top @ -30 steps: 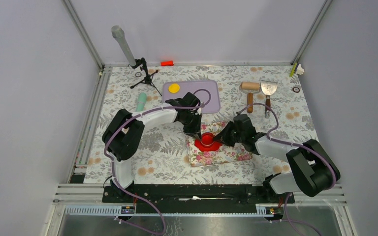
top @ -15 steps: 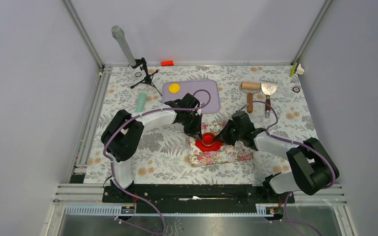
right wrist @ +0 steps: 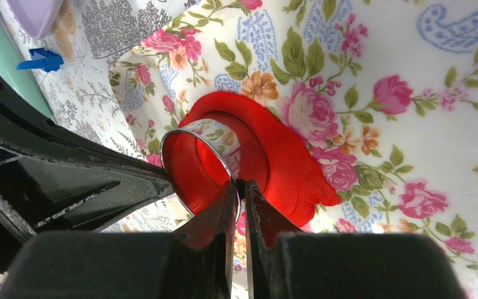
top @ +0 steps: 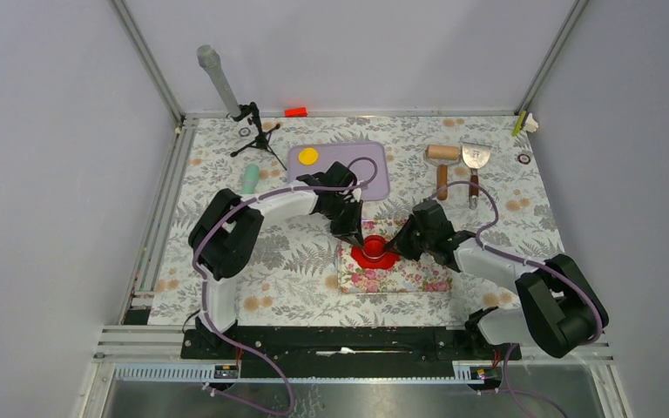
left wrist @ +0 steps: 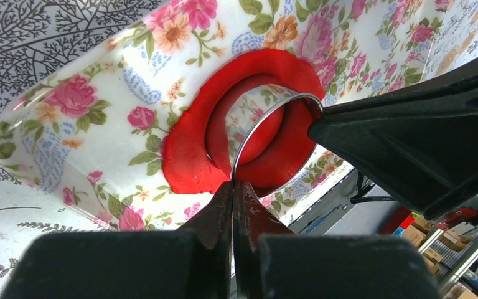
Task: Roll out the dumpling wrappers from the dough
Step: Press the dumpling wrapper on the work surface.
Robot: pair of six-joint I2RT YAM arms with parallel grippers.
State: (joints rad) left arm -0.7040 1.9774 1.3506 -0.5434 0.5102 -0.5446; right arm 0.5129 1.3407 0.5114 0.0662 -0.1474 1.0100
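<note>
Left pincer [left wrist: 233, 184] and right pincer [right wrist: 241, 182] clamp a ring cutter [right wrist: 208, 134] in flattened dough [right wrist: 286, 162]; yellow wrapper [top: 308, 156] done, red apparently mid-cut.

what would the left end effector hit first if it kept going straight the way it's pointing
The metal ring cutter, whose rim the left end effector is pinching; right behind it, probably the red dough on the floral board.

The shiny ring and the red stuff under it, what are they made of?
The ring cutter looks like thin polished metal: its wall mirrors the flowers around it like a little mirror. The red dough looks like soft modelling clay. It is matte and smooth, with wavy edges and a round groove pressed into it.
</note>
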